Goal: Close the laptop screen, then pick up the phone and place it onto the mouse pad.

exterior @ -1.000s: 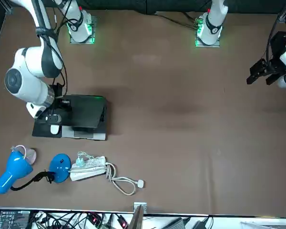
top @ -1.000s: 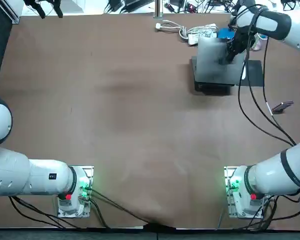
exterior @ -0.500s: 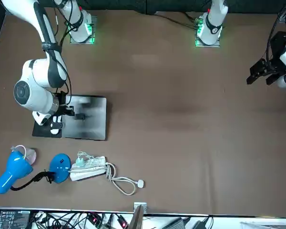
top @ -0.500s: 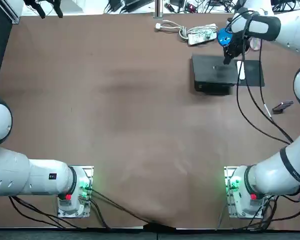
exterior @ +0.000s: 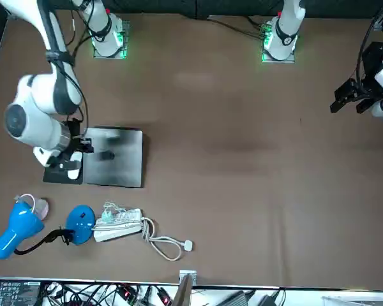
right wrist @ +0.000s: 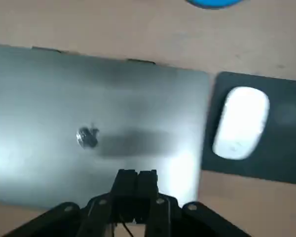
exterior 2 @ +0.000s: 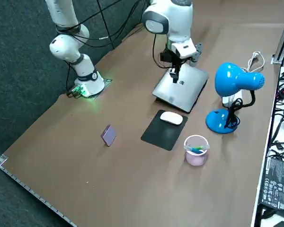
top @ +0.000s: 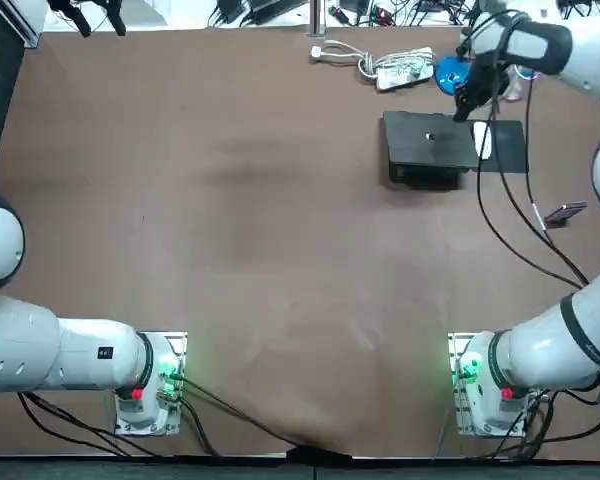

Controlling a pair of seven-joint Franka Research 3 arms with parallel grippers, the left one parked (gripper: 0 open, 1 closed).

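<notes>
The grey laptop lies with its lid flat down, logo up. My right gripper hovers just above the lid's far edge, near the mouse pad side, fingers shut with nothing between them. The black mouse pad lies right beside the laptop and carries a white mouse. The purple phone lies on the table nearer the robot, apart from the pad.
A blue desk lamp stands at the far edge behind the laptop. A white power strip with cable lies next to it. A pink cup stands by the pad's far corner.
The laptop lid went from partly raised to flat shut. My right gripper then lifted off the lid and shifted toward its far edge on the mouse pad side.
</notes>
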